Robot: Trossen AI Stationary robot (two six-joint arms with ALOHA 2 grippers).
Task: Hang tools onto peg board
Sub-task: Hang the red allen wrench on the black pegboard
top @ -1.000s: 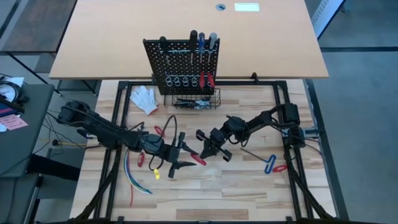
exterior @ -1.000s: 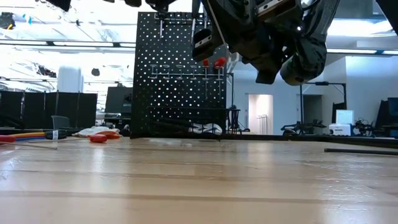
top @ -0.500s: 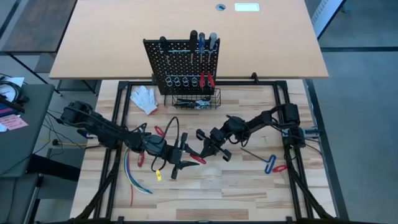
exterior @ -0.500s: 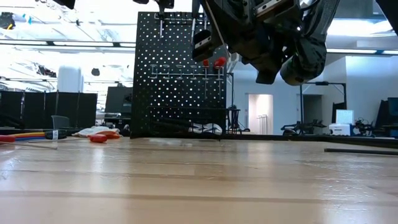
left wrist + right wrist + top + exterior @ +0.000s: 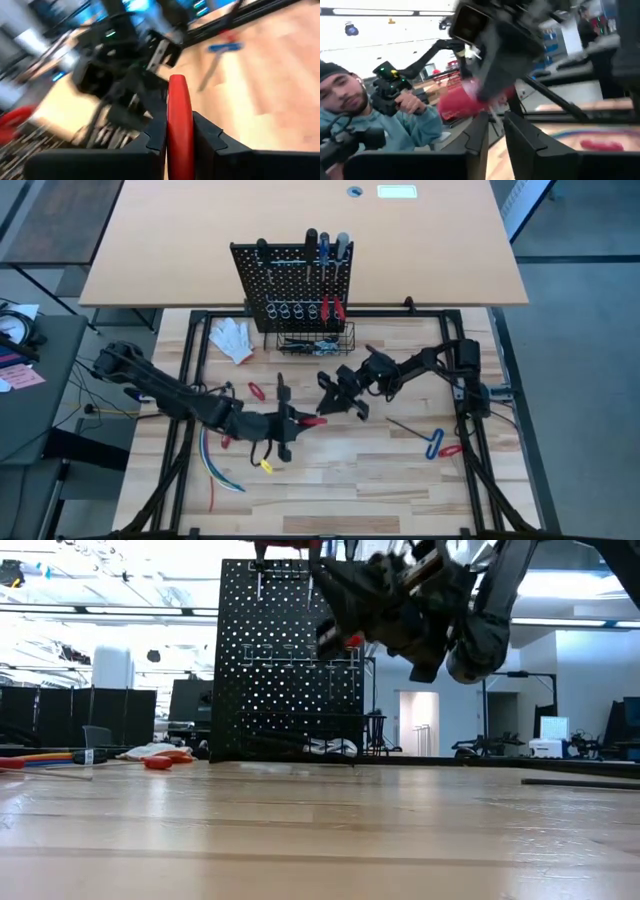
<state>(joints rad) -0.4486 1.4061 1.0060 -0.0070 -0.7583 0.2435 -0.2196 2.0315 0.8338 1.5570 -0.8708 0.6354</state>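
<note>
The black peg board [image 5: 295,280] stands at the table's far side with screwdrivers [image 5: 325,245] and red-handled pliers [image 5: 331,308] hanging on it, above a wire basket [image 5: 315,340]. My left gripper [image 5: 300,424] is shut on a red-handled tool [image 5: 313,421] over the table's middle. My right gripper [image 5: 330,392] stands a little farther back, open [image 5: 494,131], with nothing between its fingers. A blue T-shaped key [image 5: 435,442] and another red tool [image 5: 257,391] lie flat on the table. My left gripper pinches the tool's red handle [image 5: 178,120] between its two fingers [image 5: 155,142]. They come level from the table's left and lie along the handle, whose rounded end [image 5: 177,82] sticks out past the fingertips. The tool is lifted clear of the table.
A white glove [image 5: 232,340] lies at the far left. Coloured wires [image 5: 215,458] lie near the left arm. A small yellow piece [image 5: 265,466] hangs on the left arm's cable. In the right wrist view a person [image 5: 350,105] holding a device shows beyond the table.
My left gripper has taken hold of the red handle and gone a little toward the table's far side. My right gripper has let go of it and drawn back toward the far edge. The tool stays clear of the table, now with the left gripper alone.
</note>
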